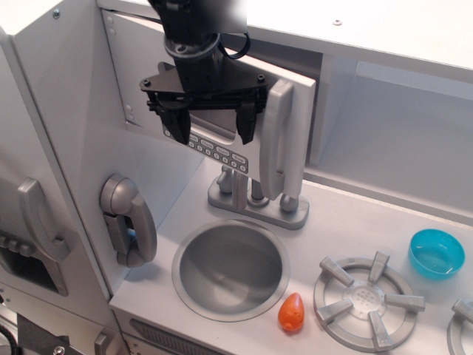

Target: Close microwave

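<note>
Above the sink, gripper fingers apart against microwave door, faucet below

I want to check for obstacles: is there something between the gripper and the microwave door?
Nothing shows there in the only view: the open gripper sits directly against the microwave door.

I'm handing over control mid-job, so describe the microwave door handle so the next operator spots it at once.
Start at the round sink and look up past the faucet to the microwave door, where the black tool is. The door handle is the tall vertical grey bar on the door's right edge, beside the button strip; the phone handset sits lower left.
</note>
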`<action>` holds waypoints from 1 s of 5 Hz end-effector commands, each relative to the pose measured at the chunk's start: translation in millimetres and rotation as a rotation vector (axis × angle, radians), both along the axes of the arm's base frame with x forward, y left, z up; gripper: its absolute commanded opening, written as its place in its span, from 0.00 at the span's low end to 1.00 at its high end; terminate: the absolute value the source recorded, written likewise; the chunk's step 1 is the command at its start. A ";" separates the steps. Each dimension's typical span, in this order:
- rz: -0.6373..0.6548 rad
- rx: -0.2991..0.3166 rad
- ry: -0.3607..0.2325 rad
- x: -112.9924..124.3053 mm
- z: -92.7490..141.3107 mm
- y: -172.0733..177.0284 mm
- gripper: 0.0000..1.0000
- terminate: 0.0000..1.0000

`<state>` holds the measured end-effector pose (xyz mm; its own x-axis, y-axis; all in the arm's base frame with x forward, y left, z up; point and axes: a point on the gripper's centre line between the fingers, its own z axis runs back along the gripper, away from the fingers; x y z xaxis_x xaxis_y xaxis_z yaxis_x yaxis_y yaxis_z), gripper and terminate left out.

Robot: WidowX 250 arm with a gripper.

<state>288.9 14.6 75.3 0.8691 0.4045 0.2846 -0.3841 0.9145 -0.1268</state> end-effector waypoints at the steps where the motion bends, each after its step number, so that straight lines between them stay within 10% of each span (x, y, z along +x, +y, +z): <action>1: 0.017 -0.067 -0.268 25.0 38.9 10.9 1.00 0.00; 4: 0.032 -0.052 -0.382 26.5 42.9 16.5 1.00 0.00; 5: 0.047 0.004 -0.163 4.6 37.6 24.9 1.00 0.00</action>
<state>286.1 30.8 86.0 0.8221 0.4431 0.3576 -0.4113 0.8964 -0.1651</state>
